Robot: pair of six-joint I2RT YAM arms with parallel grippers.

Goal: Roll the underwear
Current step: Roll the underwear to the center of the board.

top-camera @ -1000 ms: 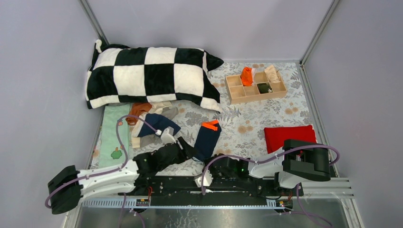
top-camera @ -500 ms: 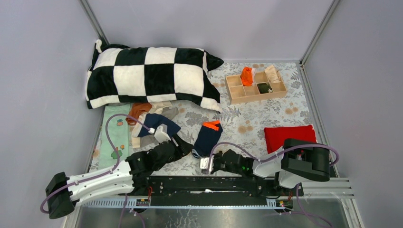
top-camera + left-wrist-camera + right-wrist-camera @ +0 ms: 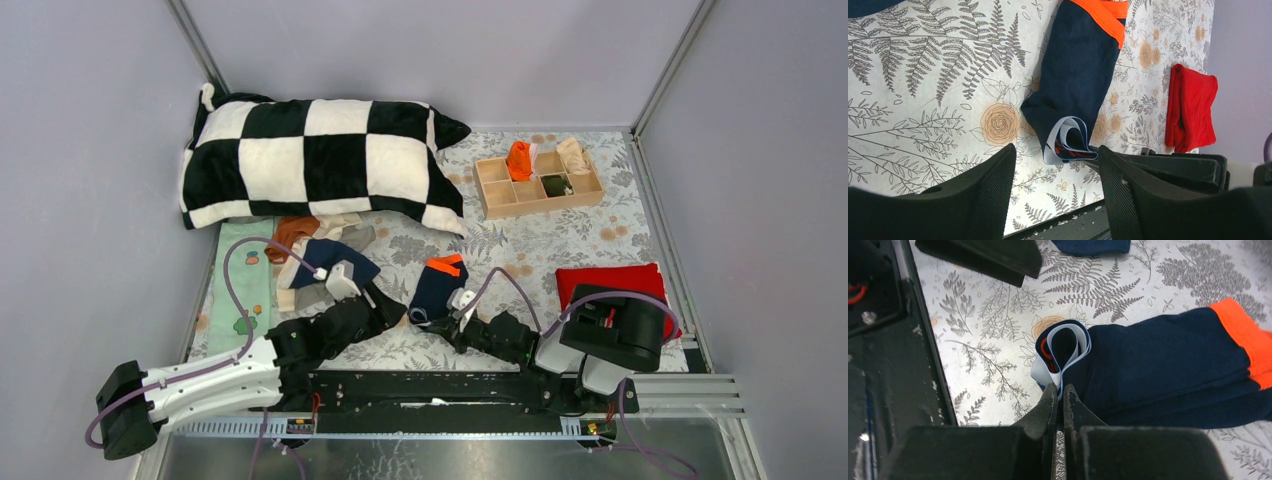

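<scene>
In wood box (image 3: pixel 497 194): orange brief (image 3: pixel 518 160), beige brief (image 3: pixel 573 154), dk bundle (image 3: pixel 555 185).

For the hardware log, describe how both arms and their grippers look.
Left arm: white middle link, black joints. Right arm: black housings, pale grey link. A purple cable runs along each. Left gripper and right gripper: black, wedge-shaped fingers with a ribbed texture.

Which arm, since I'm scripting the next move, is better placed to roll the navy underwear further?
Right, probably. The right fingers, shut, pinch the rolled end of the navy underwear. The left fingers stand open short of the roll, holding nothing.
</scene>
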